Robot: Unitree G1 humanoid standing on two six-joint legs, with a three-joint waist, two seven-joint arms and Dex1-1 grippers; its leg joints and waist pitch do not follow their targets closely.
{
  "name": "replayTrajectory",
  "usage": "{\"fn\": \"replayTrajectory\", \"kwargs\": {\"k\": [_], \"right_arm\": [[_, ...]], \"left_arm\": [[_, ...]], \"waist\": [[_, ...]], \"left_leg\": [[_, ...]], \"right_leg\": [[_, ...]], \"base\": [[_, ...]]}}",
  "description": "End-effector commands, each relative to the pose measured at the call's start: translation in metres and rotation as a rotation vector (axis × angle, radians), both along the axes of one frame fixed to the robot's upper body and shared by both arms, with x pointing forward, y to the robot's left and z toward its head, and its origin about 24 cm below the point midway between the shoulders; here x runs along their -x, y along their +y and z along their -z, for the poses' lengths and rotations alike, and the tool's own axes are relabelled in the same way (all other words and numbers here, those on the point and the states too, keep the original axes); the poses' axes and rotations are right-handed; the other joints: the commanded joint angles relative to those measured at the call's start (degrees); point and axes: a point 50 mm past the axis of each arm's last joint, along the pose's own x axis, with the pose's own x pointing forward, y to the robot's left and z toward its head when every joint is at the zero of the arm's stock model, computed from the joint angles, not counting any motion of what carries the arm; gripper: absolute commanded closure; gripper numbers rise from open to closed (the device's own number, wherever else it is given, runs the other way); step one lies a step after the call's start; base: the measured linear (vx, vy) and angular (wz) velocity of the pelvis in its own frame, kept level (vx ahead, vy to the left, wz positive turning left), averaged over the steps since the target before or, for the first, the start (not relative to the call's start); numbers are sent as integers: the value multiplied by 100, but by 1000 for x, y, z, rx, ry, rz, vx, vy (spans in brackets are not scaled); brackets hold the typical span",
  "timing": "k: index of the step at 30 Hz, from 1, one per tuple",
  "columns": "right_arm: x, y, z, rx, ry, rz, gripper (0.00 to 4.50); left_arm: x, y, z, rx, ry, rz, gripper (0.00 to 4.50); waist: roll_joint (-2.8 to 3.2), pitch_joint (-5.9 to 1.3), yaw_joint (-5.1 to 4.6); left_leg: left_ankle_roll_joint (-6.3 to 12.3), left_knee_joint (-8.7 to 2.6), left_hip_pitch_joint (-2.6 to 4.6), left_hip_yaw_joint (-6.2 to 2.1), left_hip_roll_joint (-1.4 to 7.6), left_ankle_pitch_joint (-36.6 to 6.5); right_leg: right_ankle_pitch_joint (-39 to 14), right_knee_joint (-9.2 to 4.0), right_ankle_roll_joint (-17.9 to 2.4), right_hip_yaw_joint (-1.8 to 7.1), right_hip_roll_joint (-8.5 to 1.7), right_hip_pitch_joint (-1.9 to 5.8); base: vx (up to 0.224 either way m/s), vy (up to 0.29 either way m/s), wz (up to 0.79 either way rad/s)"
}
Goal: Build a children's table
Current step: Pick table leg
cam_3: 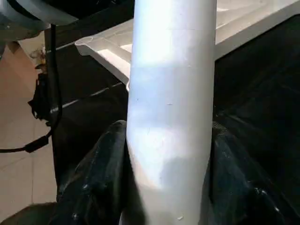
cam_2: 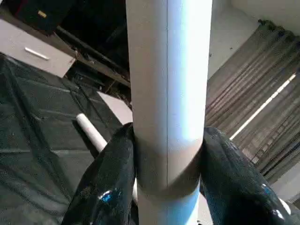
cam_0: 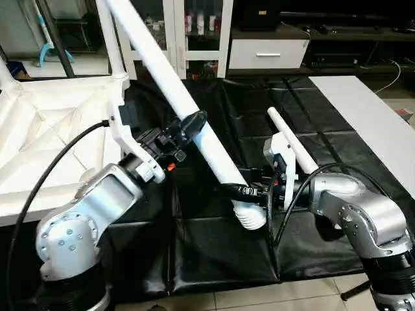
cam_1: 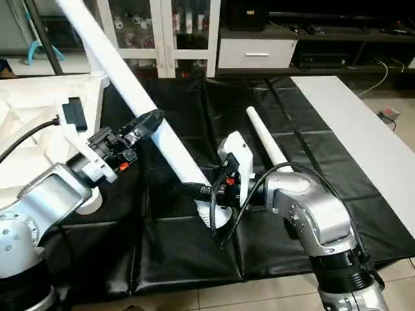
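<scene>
Both the left gripper [cam_0: 188, 126] and right gripper [cam_0: 249, 192] pinch the slanted white leg [cam_0: 194, 110] between their fingers

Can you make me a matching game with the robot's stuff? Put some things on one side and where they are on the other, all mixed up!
Things:
1. held leg
2. spare leg
3. table top
4. drawer unit

Places:
A. at the far wall, beside the glass-door cabinet
B. lying alone on the black mat
C. slanting up, gripped by the left pincer and the right pincer
D. upside down at the robot's left, ribs showing

Pairs: 1-C, 2-B, 3-D, 4-A
</scene>
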Motion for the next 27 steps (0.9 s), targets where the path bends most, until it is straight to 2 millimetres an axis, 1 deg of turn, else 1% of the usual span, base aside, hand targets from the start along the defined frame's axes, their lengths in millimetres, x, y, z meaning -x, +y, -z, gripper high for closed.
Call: {"fn": "replayTrajectory", "kwargs": {"k": [1, 4, 5, 6, 8, 9, 13, 15, 18, 20, 21, 22, 23, 24, 27], "right_arm": [[0, 3, -4, 10, -34, -22, 263], [0, 3, -3, 16, -37, -24, 263], [0, 3, -3, 16, -37, -26, 264], [0, 4, -3, 17, -38, -27, 264], [0, 4, -3, 17, -40, -28, 264], [0, 4, -3, 17, -40, -28, 264], [0, 4, -3, 18, -42, -31, 264], [0, 4, -3, 20, -44, -32, 264], [-1, 4, -4, 22, -53, -31, 264], [-2, 4, -4, 24, -67, -21, 264], [-3, 4, -5, 25, -71, -18, 264], [-4, 3, -5, 25, -77, -12, 264], [-5, 3, -5, 23, -81, -8, 208], [-7, 3, -7, 8, -79, 9, 194], [-9, 2, -10, -23, -63, 1, 188]], "left_arm": [[-2, -6, -6, 9, -13, 36, 204], [-2, -7, -8, 18, -22, 57, 204], [-1, -8, -8, 22, -24, 71, 204], [0, -9, -9, 26, -26, 85, 204], [-1, -11, -7, 26, -10, 83, 204], [-2, -11, -6, 21, -2, 77, 231], [-2, -12, -4, 18, 5, 82, 244], [-1, -11, -5, 28, -2, 86, 271], [-1, -9, -8, 23, -14, 89, 274], [-1, -7, -9, 5, -24, 94, 275], [-1, -6, -10, -6, -31, 95, 275], [-1, -5, -10, -20, -36, 91, 275], [-2, -4, -11, -30, -40, 87, 276], [-3, -4, -14, -62, -56, 99, 277], [-1, -8, -18, -113, -84, 150, 277]], "waist": [[5, -323, 8], [10, -326, 7], [8, -332, 4], [20, -333, 8], [12, -332, 5], [14, -329, 6], [20, -322, 8], [21, -322, 5], [11, -329, 10], [17, -333, 9], [9, -330, 7], [17, -331, 10], [2, -331, 8], [4, -331, 9], [14, -331, -1]], "left_leg": [[-167, -462, 128, -130, 286, -1162], [-146, -458, 126, -129, 285, -1124], [-141, -454, 124, -126, 284, -1092], [-141, -450, 127, -126, 283, -1082], [-127, -452, 126, -123, 289, -1077], [-121, -453, 132, -122, 290, -1101], [-161, -463, 140, -130, 293, -1232], [-165, -464, 134, -132, 291, -1210], [-150, -456, 131, -128, 288, -1150], [-145, -453, 133, -126, 286, -1123], [-137, -457, 132, -126, 288, -1122], [-125, -455, 139, -122, 286, -1101], [-124, -450, 141, -118, 285, -1107], [-127, -454, 139, -122, 282, -1111], [-144, -456, 149, -120, 278, -1126]], "right_leg": [[-1186, -480, -1032, 193, -348, 157], [-1097, -471, -1064, 192, -349, 161], [-1003, -464, -1104, 190, -346, 169], [-974, -457, -1119, 190, -349, 170], [-926, -456, -1151, 191, -347, 173], [-948, -458, -1156, 189, -347, 171], [-1158, -476, -1108, 192, -352, 165], [-1115, -472, -1108, 190, -349, 166], [-1045, -462, -1118, 190, -352, 172], [-1000, -452, -1131, 188, -347, 171], [-994, -456, -1130, 189, -344, 169], [-985, -452, -1131, 188, -345, 162], [-997, -453, -1135, 188, -344, 162], [-1038, -445, -1134, 185, -344, 165], [-1074, -444, -1124, 184, -336, 154]], "base": [[0, 0, 0], [0, 0, 0], [0, 0, 0], [0, 0, 0], [0, 0, 0], [0, 0, 0], [0, 0, 0], [0, 0, 0], [0, 0, 0], [0, 0, 0], [0, 0, 0], [0, 0, 0], [0, 0, 0], [0, 0, 0], [0, 0, 0]]}}
